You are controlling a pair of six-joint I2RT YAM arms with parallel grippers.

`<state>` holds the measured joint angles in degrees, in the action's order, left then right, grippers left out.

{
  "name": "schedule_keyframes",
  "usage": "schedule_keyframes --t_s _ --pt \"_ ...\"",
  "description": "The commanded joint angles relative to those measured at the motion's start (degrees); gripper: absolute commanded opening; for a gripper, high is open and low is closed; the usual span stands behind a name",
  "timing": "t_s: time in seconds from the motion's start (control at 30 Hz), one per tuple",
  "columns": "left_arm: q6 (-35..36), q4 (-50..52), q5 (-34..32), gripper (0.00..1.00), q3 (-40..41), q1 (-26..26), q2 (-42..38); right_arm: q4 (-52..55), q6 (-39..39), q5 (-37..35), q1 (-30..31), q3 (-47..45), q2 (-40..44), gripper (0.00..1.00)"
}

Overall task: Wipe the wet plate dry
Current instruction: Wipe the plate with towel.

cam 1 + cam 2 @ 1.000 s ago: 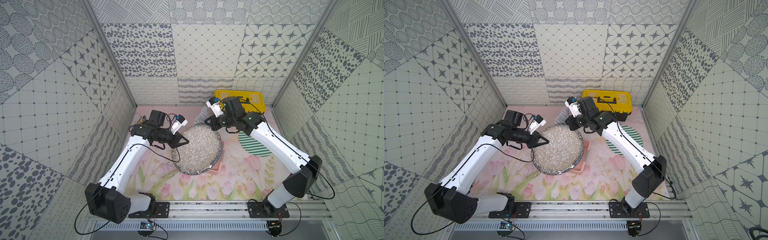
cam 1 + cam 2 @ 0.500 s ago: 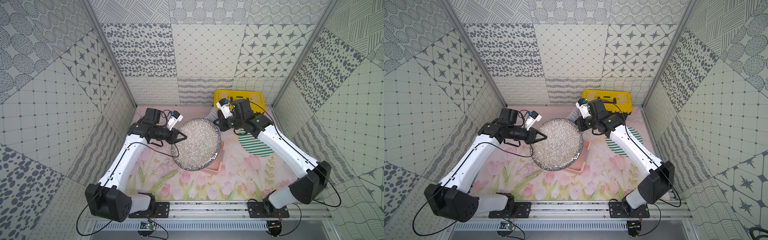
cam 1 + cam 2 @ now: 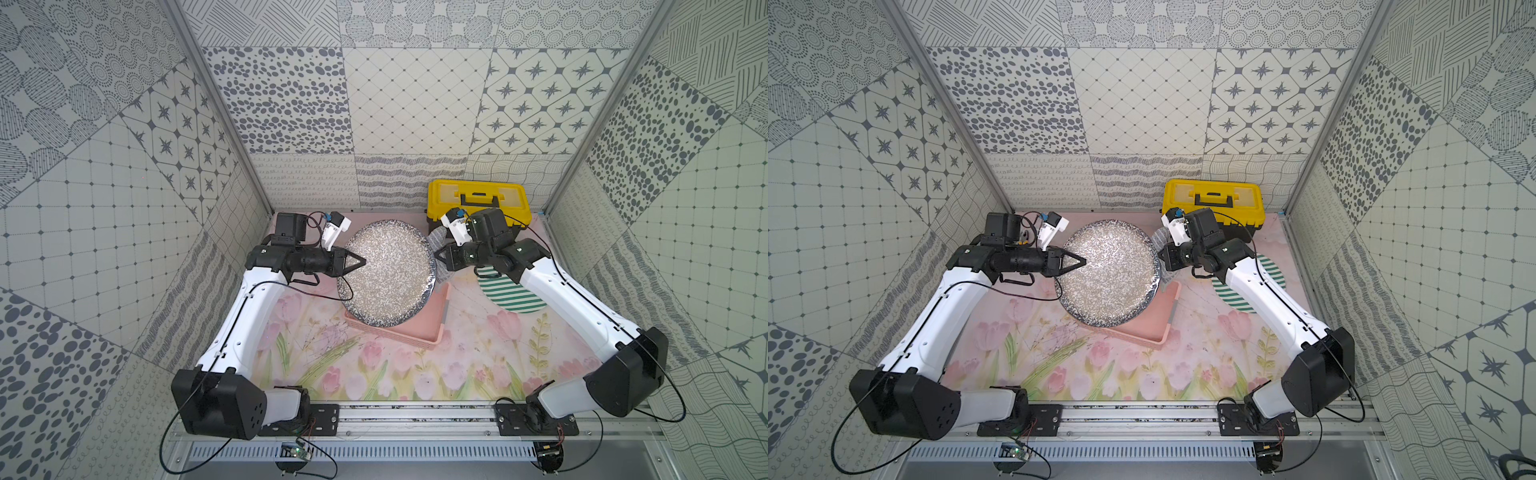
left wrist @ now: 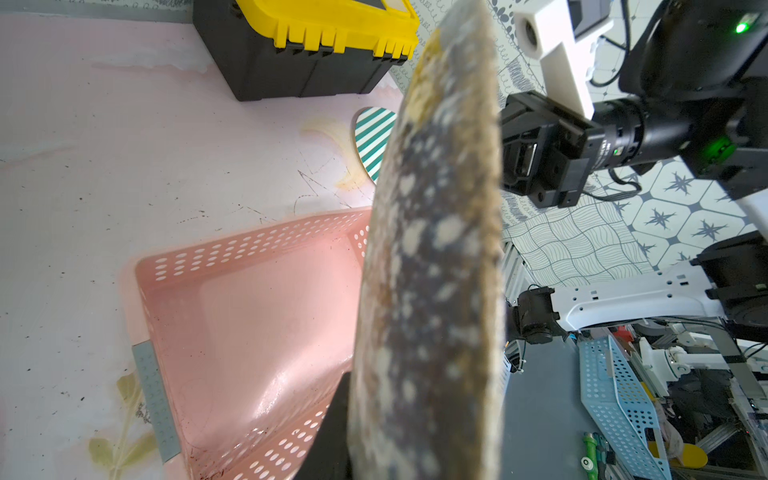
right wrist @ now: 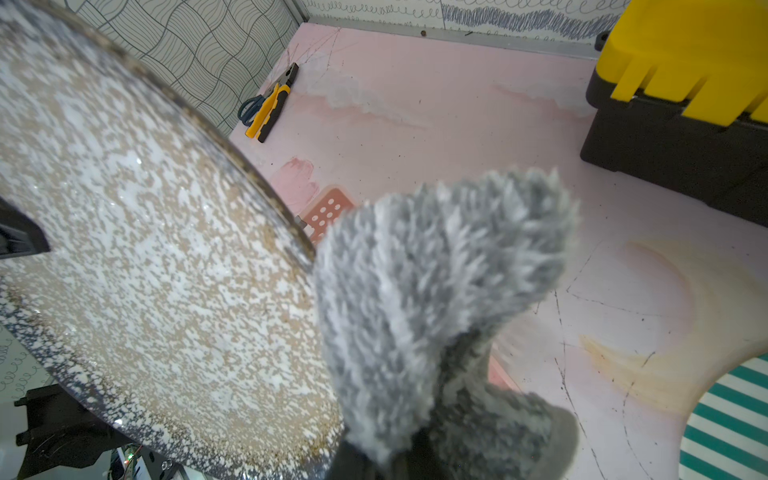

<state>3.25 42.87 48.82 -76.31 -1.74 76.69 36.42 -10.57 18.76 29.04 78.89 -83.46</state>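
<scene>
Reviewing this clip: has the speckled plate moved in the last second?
Yes. The plate, gripped by the left hand, has moved toward the back wall, uncovering more of the pink basket along its near edge in both top views.

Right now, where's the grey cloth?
In a top view the grey cloth is pinched in the right jaws at the right rim of the speckled plate, just in front of the yellow toolbox.
</scene>
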Motion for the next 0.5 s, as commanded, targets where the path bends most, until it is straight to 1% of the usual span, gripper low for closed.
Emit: schedule_keyframes --t_s 0.0,0.23,0.47 --pt "-7.58 -19.75 16.0 0.0 -0.89 1.78 -0.17 -1.98 -0.62 6.43 0.65 -1.45 2.45 0.0" --pt "-12.06 -23.96 18.82 0.0 -0.32 3.31 0.38 -3.71 -1.09 8.14 -0.04 -4.9 3.37 0.0" --pt "-14.4 -25.71 20.95 0.0 0.4 3.85 0.48 -6.61 -1.66 11.41 -1.38 -8.52 3.92 0.0"
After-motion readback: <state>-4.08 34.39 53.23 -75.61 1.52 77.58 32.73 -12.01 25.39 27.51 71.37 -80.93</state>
